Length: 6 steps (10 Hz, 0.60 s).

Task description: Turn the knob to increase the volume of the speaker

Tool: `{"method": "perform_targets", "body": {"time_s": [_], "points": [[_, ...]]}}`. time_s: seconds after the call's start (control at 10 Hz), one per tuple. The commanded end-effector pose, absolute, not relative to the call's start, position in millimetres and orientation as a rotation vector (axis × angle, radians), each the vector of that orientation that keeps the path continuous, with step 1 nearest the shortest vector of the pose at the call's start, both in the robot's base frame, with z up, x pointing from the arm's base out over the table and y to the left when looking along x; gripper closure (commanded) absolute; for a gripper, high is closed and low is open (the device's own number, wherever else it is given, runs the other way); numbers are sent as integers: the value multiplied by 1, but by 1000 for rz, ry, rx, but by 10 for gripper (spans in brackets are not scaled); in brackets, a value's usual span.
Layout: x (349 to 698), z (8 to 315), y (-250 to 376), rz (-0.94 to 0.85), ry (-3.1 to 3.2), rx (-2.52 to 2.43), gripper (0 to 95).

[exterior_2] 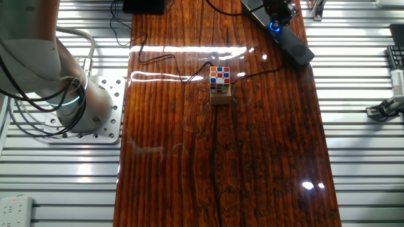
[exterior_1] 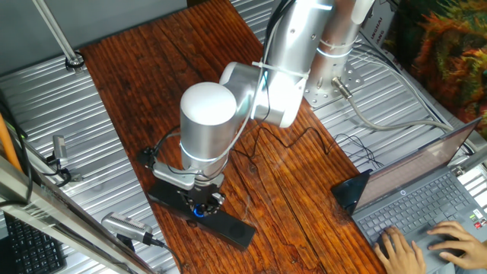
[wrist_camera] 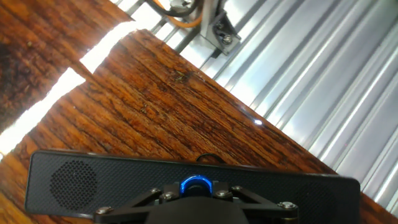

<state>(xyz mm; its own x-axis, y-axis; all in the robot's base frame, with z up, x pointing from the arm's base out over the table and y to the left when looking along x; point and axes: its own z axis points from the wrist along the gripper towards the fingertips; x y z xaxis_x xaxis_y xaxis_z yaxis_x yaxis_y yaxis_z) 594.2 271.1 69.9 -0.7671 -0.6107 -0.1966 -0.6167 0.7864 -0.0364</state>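
Note:
The speaker is a long black soundbar lying near the left edge of the wooden table; it also shows in the other fixed view and the hand view. The knob glows blue at its middle, and its light shows in one fixed view and the other fixed view. My gripper stands straight over the speaker's centre, and its fingers close in on both sides of the knob. The knob's lower half is hidden by the hand.
A Rubik's cube on a wooden block sits mid-table with a thin black cable running past it. An open laptop with a person's hand on it is at the right. A metal bracket stands beyond the table edge.

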Motion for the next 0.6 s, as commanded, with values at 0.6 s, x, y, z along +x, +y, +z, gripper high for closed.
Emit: {"method": "perform_targets", "body": {"time_s": [0.6], "points": [[594,70,271,71,2828,-783,950]]}}
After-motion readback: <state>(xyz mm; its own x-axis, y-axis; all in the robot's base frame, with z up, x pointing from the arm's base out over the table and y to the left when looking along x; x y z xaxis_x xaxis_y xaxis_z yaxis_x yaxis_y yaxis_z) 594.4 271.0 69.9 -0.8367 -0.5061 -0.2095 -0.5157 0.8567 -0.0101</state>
